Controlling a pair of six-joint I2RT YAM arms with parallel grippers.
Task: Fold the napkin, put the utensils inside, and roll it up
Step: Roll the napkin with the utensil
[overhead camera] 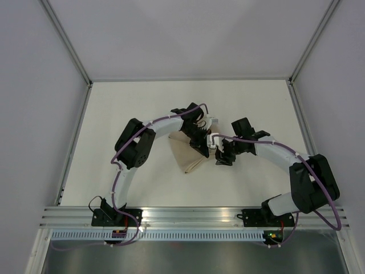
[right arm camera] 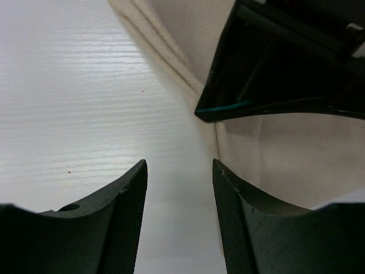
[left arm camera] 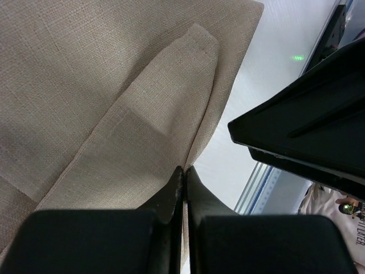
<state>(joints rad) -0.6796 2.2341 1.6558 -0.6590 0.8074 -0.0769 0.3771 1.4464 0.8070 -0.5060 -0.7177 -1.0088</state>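
Note:
The napkin (overhead camera: 186, 157) lies folded into a narrow tan wedge in the middle of the table (overhead camera: 125, 108). My left gripper (overhead camera: 202, 146) sits at its right edge. In the left wrist view its jaws (left arm camera: 184, 171) are shut, with a sliver of the napkin (left arm camera: 114, 85) pinched between the fingers. My right gripper (overhead camera: 222, 159) stands just right of the cloth. It is open (right arm camera: 179, 165) over bare table, with nothing between the fingers, and the napkin's hem (right arm camera: 274, 142) is beside its right finger. The utensils are hidden.
The left gripper's black body (right arm camera: 274, 68) hangs close ahead of the right gripper. The right gripper's black body (left arm camera: 308, 131) crowds the left wrist view. An aluminium rail (overhead camera: 188, 214) runs along the near edge, and white walls enclose the table.

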